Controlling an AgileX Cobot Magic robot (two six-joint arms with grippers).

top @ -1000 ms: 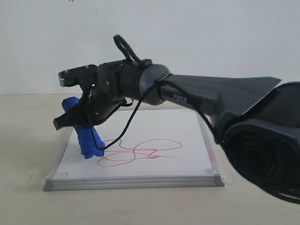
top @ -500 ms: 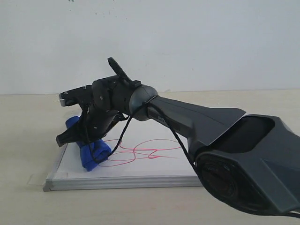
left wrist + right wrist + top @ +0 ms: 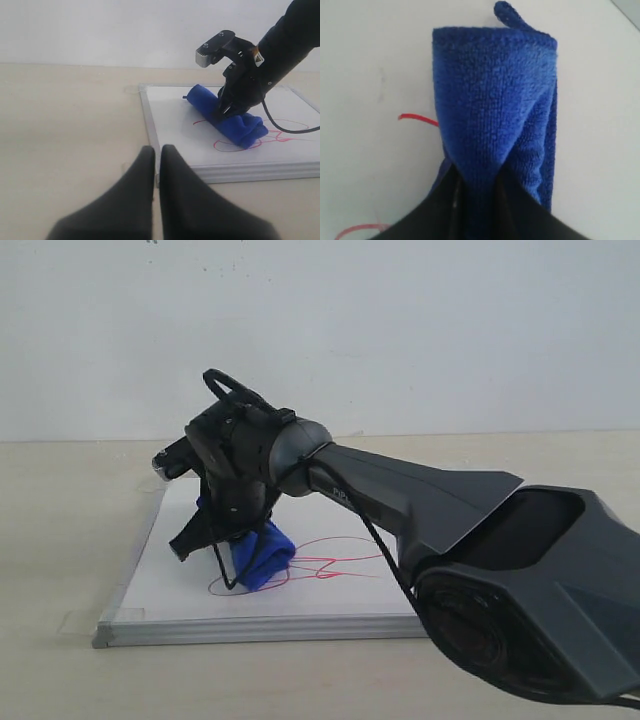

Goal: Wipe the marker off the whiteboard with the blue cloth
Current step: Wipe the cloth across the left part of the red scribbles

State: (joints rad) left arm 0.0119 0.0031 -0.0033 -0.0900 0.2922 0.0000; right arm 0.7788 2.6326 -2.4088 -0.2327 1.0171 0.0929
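— Where is the small, deep-blue fuzzy microfibre cloth (image 3: 264, 558)?
— Pinched in the right gripper (image 3: 475, 200), resting on the looping red marker scribble (image 3: 340, 562) on the square, silver-framed whiteboard (image 3: 180, 570).
— The left gripper (image 3: 155, 165)?
— Off the board, jaws nearly together, empty.

Soft, even, diffuse light fills the exterior view, bright but low in contrast: the board (image 3: 330, 598) reads evenly white with only a faint, soft-edged shadow under the cloth (image 3: 265, 558), while the near end of the right arm (image 3: 520, 600) looms large, near-black and slightly soft. In the left wrist view the left gripper (image 3: 156, 149) in the foreground is a dark, out-of-focus blur, and the board beyond it is sharper. In the right wrist view the cloth's fibres are fairly crisp, while the board around it washes to a flat, pale grey-white.
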